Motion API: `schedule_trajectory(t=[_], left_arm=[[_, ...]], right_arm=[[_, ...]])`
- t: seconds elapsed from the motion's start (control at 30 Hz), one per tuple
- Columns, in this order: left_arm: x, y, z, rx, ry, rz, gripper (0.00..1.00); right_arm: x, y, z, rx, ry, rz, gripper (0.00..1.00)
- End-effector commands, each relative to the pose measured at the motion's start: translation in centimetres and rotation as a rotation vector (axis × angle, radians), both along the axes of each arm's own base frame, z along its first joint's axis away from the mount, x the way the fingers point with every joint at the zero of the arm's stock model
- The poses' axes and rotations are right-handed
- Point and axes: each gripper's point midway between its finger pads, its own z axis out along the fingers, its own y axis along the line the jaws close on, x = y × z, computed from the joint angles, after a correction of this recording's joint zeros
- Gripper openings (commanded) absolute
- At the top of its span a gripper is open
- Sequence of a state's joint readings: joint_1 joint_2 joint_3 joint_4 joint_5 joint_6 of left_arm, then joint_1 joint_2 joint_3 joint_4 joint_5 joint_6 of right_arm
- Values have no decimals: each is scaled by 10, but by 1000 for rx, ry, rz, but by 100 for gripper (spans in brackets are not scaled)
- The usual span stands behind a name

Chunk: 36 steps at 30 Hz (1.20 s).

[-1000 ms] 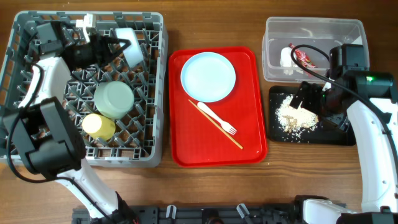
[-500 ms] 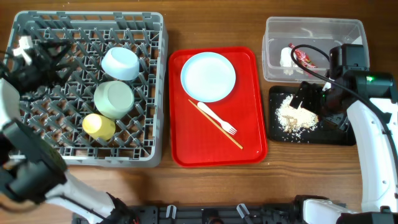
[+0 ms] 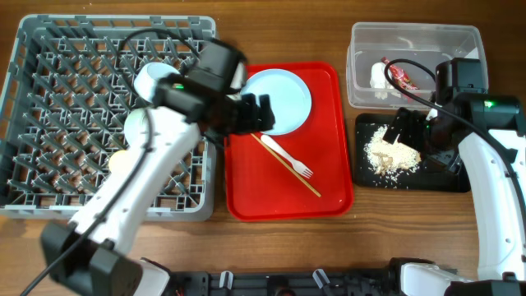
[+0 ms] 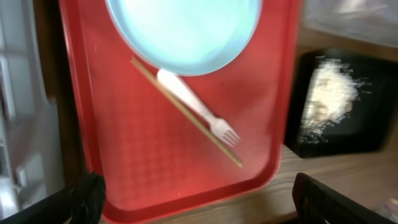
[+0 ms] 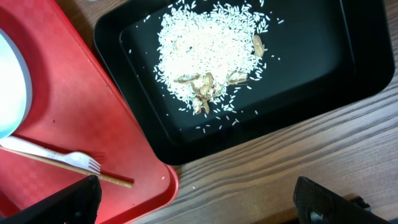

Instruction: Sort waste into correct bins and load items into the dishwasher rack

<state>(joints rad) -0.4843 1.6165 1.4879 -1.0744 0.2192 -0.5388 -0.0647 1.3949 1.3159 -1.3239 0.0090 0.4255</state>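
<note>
The left claw (image 3: 251,113), spread and empty, hovers over the red tray (image 3: 246,187) where the pale blue plate (image 3: 278,99) lies flat, touching the white fork (image 3: 286,156); the right claw (image 5: 205,202) is spread too. The plate's low rim could slip the fingers

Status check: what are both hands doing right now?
Left hand open, empty, over red tray beside plate. Right hand open above black tray of rice. Fork unobstructed.

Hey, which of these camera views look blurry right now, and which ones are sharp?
Left wrist view: soft all over, with the rice smeared into a pale patch and the fork fuzzy at its tines. Right wrist view: crisp, single grains stand out on the black tray. Overhead: mostly sharp, but the left arm is slightly smeared over the rack.
</note>
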Motion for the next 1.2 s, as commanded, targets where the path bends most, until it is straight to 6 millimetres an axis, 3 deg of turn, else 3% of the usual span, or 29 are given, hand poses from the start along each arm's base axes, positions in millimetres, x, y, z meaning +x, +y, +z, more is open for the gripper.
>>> schedule_trajectory(t=[0.0, 0.2, 0.33, 0.87, 0.93, 1.17], left_arm=[[-14, -15, -49, 155, 136, 248, 97], [-43, -44, -134, 314, 318, 273, 100], [-44, -44, -164, 360, 356, 271, 100], [-58, -33, -183, 401, 397, 278, 98], [-58, -32, -183, 402, 398, 278, 66], [-55, -36, -184, 385, 384, 278, 24]], right_arm=[[0, -4, 5, -18, -13, -3, 100], [0, -4, 5, -20, -13, 1, 100], [0, -4, 5, -20, -13, 1, 100], [1, -4, 5, -24, -18, 7, 100], [1, -5, 5, -25, -18, 12, 100], [1, -4, 5, -27, -14, 27, 100]])
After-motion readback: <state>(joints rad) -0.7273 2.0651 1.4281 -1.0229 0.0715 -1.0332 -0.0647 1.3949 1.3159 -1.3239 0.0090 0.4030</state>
